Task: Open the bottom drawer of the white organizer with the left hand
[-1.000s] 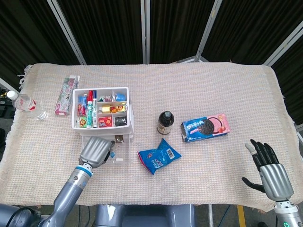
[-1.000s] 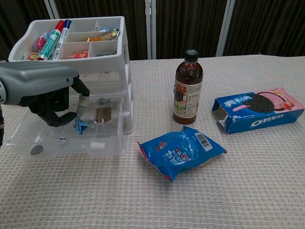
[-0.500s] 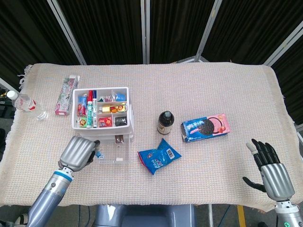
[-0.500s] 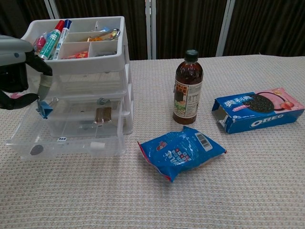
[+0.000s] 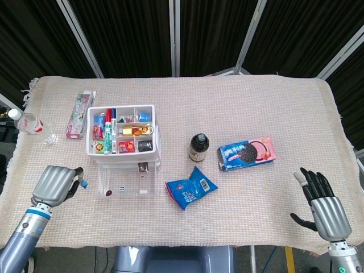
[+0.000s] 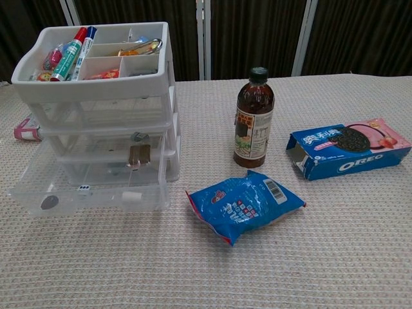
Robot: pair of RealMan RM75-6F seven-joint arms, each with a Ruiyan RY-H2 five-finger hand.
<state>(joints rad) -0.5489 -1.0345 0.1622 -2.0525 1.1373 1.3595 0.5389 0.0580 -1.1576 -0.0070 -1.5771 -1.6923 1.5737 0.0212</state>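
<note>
From the head view, the white organizer (image 5: 121, 132) sat on the left part of the cloth-covered table (image 5: 239, 108), and its bottom drawer (image 5: 126, 182) stuck out toward the robot, so it was open. The top tray held markers and small bits. The left hand (image 5: 55, 184) was off to the left of the drawer and not touching it. Its fingers were curled in, and a small blue thing (image 5: 85, 183) showed at its fingertips, but I could not tell if the hand was pinching it. The right hand (image 5: 323, 206) was far over at the right near edge, with its fingers spread apart and nothing in it. A brown bottle (image 5: 198, 148) stood near the middle, a blue cookie box (image 5: 247, 152) lay to its right, and a blue snack bag (image 5: 190, 187) lay in front of the bottle. A pink box (image 5: 79, 114) and a clear water bottle (image 5: 31, 125) lay left of the organizer. From the chest view, the bottom drawer (image 6: 90, 188) was pulled out past the two drawers above it, with a few little things inside. The brown bottle (image 6: 253, 120) stood upright, the snack bag (image 6: 244, 204) lay flat, and the cookie box (image 6: 348, 154) lay on its side. No hand showed there.
</note>
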